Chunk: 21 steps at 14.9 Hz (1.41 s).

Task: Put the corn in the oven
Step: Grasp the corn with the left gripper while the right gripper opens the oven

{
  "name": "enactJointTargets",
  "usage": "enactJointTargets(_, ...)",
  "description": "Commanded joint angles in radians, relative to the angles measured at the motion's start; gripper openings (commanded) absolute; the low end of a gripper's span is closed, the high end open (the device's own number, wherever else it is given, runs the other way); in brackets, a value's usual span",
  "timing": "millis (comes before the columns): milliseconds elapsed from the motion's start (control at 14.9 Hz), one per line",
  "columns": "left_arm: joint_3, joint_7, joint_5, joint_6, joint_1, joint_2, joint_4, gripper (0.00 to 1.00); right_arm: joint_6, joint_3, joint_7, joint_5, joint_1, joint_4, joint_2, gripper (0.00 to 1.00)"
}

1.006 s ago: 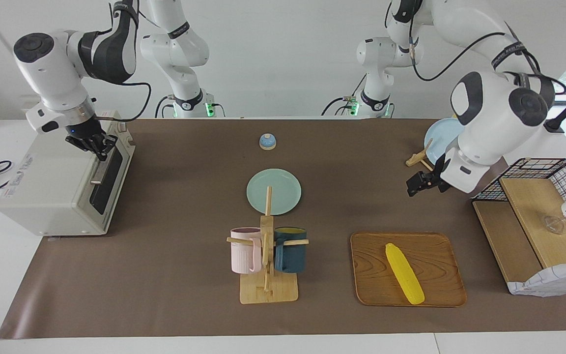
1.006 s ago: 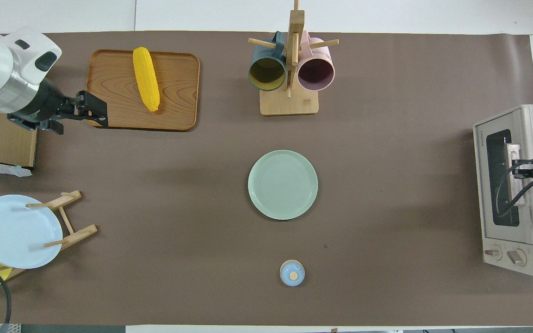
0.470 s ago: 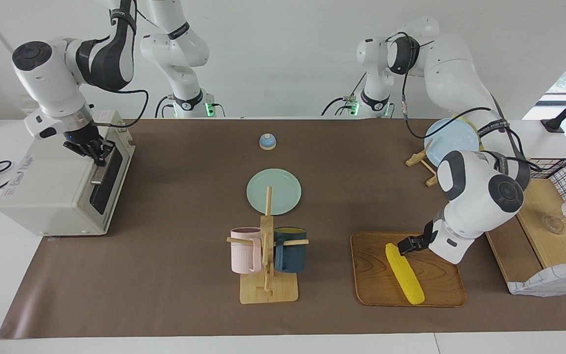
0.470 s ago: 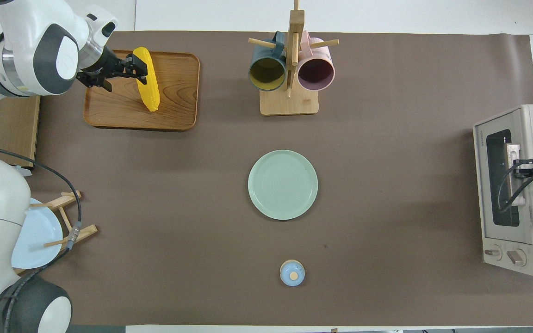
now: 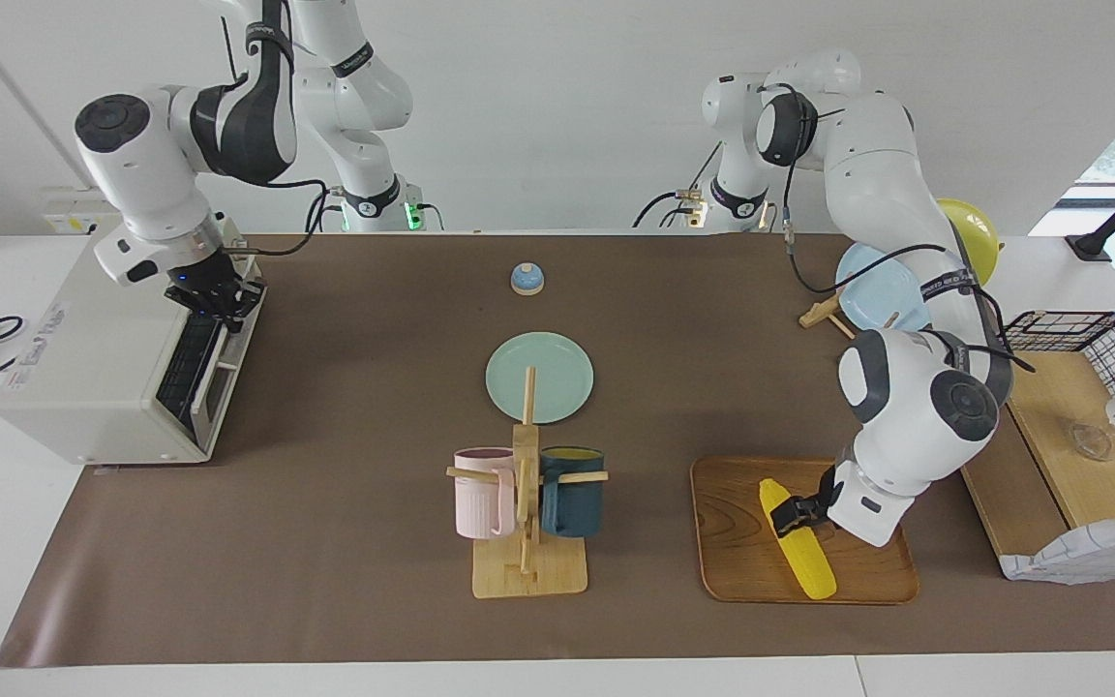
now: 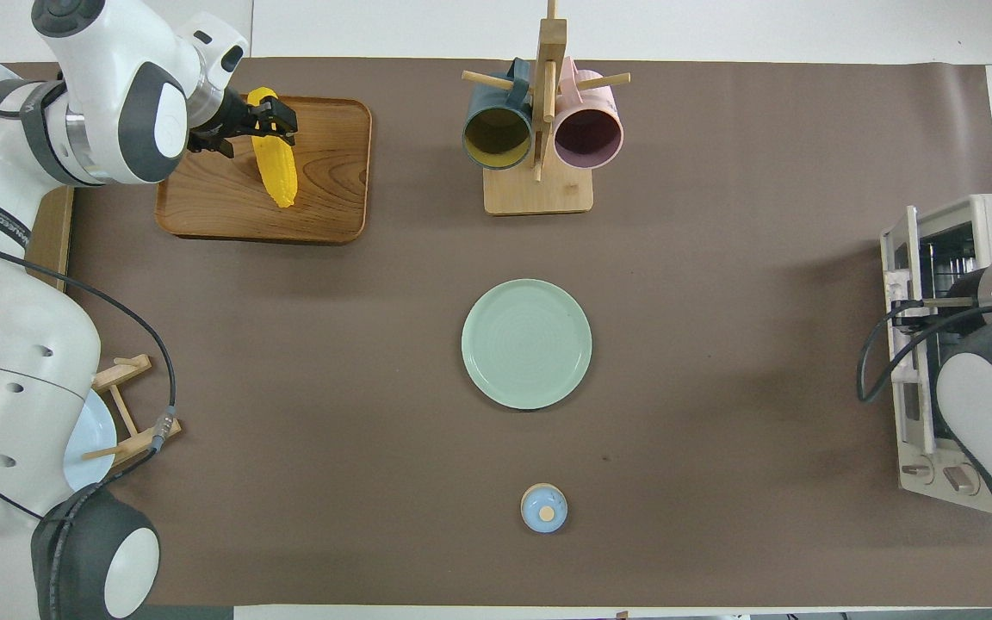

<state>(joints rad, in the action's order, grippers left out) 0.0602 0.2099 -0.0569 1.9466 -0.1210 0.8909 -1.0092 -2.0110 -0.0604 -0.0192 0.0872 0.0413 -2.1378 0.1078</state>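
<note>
Corn, the bright yellow tapered cob (image 5: 796, 538), lies on the rounded brown wooden tray (image 5: 741, 571) toward my left arm's end of the table, farther from me than the pale green round plate (image 5: 539, 377). I judge it a light, stiff thing, probably a plastic model, with a kernelled skin that should give my pads some bite; but its round section could roll or twist in a pinch, and the taper could let it squirt out if I squeeze near an end. I would take it across its width near the thick middle, where it balances, and I would not clamp hard.

My left gripper (image 5: 790, 515) is down at the cob, over the part of it nearer to me, with its black fingers spread wide to either side of the yellow body. In the overhead view the same gripper (image 6: 265, 120) straddles the cob crosswise. I cannot tell whether the pads touch the cob yet; it rests on the tray, not lifted.

My right gripper (image 5: 217, 294) is at the boxy off-white toaster oven (image 5: 83, 368), which stands at my right arm's end of the table. Its fingers are pressed together on the metal bar handle (image 5: 225, 341) at the top of the dark glass door (image 5: 188, 368), and the door hangs partly tipped out from the oven's front, so the opening is begun but not wide enough for the cob, as I judge it.
</note>
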Motion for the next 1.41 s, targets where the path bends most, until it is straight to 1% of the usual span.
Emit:
enactJointTargets(0,-0.023,-0.012,0.046,0.002,-0.029,0.052,0.061,1.00,-0.104,0.001,0.008,-0.015,0.002,-0.027,-0.065,0.00)
enactJointTargets(268,-0.017,-0.012,0.046,0.029,-0.037,0.056,0.061,1.00,-0.181,0.008,0.016,-0.056,0.000,-0.043,-0.129,0.00)
enactJointTargets(403,-0.014,-0.012,0.045,0.044,-0.034,0.056,0.061,1.00,-0.199,0.008,0.037,-0.078,-0.046,-0.047,-0.149,0.00)
enactJointTargets(470,-0.014,-0.012,0.045,0.051,-0.031,0.056,0.060,0.92,-0.237,0.008,0.083,-0.078,-0.069,-0.066,-0.149,0.00)
enactJointTargets(604,-0.016,-0.014,0.045,0.064,-0.029,0.056,0.060,0.61,-0.299,0.008,0.123,-0.078,-0.112,-0.117,-0.142,0.00)
enactJointTargets(671,-0.016,-0.014,0.045,0.066,-0.028,0.054,0.058,0.48,-0.325,0.008,0.122,-0.078,-0.112,-0.138,-0.143,0.00)
enactJointTargets(738,-0.017,-0.012,0.045,0.067,-0.029,0.052,0.058,0.33,-0.345,0.008,0.120,-0.078,-0.112,-0.154,-0.146,0.00)
enactJointTargets(805,-0.016,-0.012,0.043,0.067,-0.031,0.052,0.055,0.16,-0.350,0.008,0.122,-0.078,-0.112,-0.157,-0.151,0.00)
enactJointTargets(872,-0.014,-0.012,0.040,0.066,-0.031,0.049,0.054,0.00,-0.353,0.008,0.125,-0.078,-0.113,-0.160,-0.152,0.00)
enactJointTargets(1073,-0.011,-0.009,0.026,0.043,-0.034,0.039,0.051,0.00,-0.357,0.008,0.133,-0.078,-0.113,-0.165,-0.158,0.00)
enactJointTargets(1141,-0.011,-0.007,0.006,0.014,-0.032,0.014,0.043,0.00,-0.359,0.008,0.134,-0.078,-0.113,-0.163,-0.158,0.00)
enactJointTargets(1208,-0.017,-0.003,-0.032,-0.027,-0.031,-0.036,0.020,0.00,-0.359,0.008,0.142,-0.078,-0.121,-0.160,-0.160,0.00)
enactJointTargets(1275,-0.020,0.006,-0.053,-0.056,-0.040,-0.093,-0.024,0.00,-0.359,0.008,0.151,-0.080,-0.138,-0.162,-0.160,0.00)
enactJointTargets(1342,-0.020,0.061,-0.052,-0.064,-0.045,-0.162,-0.079,0.00,-0.356,0.008,0.165,-0.080,-0.144,-0.162,-0.160,0.00)
